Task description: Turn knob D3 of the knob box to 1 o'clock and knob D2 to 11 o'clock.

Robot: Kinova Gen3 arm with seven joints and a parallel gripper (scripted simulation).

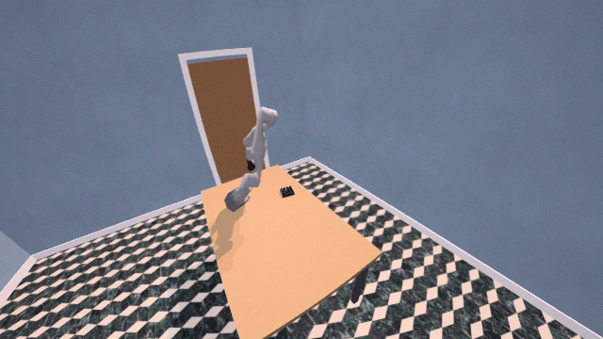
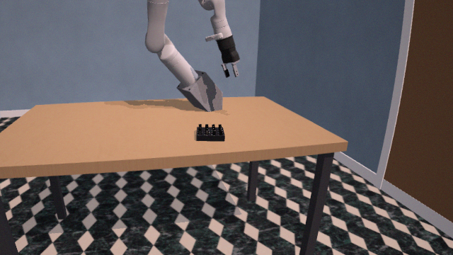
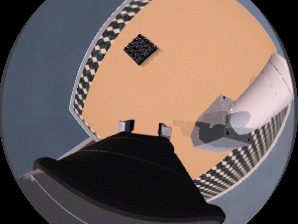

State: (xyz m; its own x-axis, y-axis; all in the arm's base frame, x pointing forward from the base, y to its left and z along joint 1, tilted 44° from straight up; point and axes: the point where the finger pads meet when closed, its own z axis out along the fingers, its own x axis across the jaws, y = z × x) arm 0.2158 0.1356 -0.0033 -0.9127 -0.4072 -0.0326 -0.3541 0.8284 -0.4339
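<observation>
The knob box (image 1: 288,194) (image 2: 211,133) (image 3: 140,48) is a small black block with rows of black knobs. It stands on the wooden table (image 1: 283,245) (image 2: 106,131) (image 3: 200,50), not far from the arm's base. The knobs' white lines and the printed names are too small to read in any view. My gripper (image 2: 230,74) (image 3: 146,126) is open and empty. It hangs high above the table, well above and behind the knob box, fingers pointing down.
The arm's grey base (image 1: 234,200) (image 2: 203,92) (image 3: 222,125) is fixed on the table behind the box. A brown door (image 1: 223,118) stands in the wall behind the table. The floor is checkered.
</observation>
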